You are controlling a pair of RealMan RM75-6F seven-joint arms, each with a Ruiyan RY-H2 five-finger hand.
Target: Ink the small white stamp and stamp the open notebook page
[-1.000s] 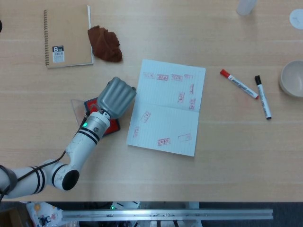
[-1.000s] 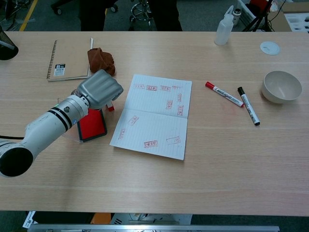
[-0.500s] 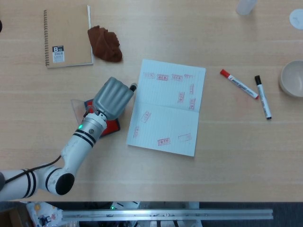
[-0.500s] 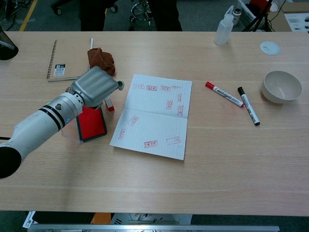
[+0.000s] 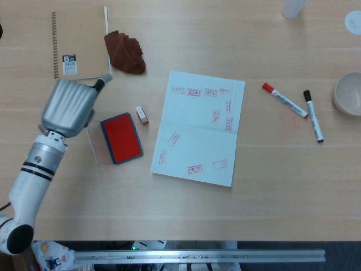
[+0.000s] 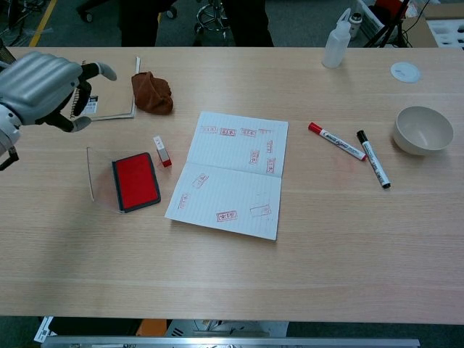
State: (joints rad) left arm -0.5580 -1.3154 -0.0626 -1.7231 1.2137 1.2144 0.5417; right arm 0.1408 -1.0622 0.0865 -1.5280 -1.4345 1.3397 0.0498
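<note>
Stamp: the small white stamp (image 5: 141, 115) lies on its side on the counter (image 5: 186, 214), left of centre in the head view, its red end toward the lower right.
Stamp's neighbours: it lies between the red ink pad (image 5: 121, 138) and the open notebook (image 5: 199, 127), just beside the pad's upper right corner and apart from the page edge.
Stamp and robot hand: the left robot hand (image 5: 70, 106) is at the left of the frame, well apart from the stamp, with the ink pad's upper left corner between them; nothing touches the stamp.
Left robot hand: released and holding nothing, fingers apart, one fingertip reaching toward the closed spiral notebook (image 5: 79, 44) at the upper left; in the chest view it sits raised at the far left edge.
Right robot hand: not visible in either view.
Ink pad: open, red face up, its clear lid (image 6: 101, 180) standing tilted on its left side.
Open notebook: centre of the frame, pages lined and carrying many red stamp marks.
Brown cloth (image 5: 125, 52): crumpled at the upper left, just right of the spiral notebook.
Markers: a red-capped marker (image 5: 284, 100) and a black-capped marker (image 5: 313, 116) lie at the right, near each other.
Bowl (image 6: 423, 130): a pale bowl at the right edge.
Bottle (image 6: 337, 39): a clear bottle at the top right, with a white disc (image 6: 404, 71) to its right.
</note>
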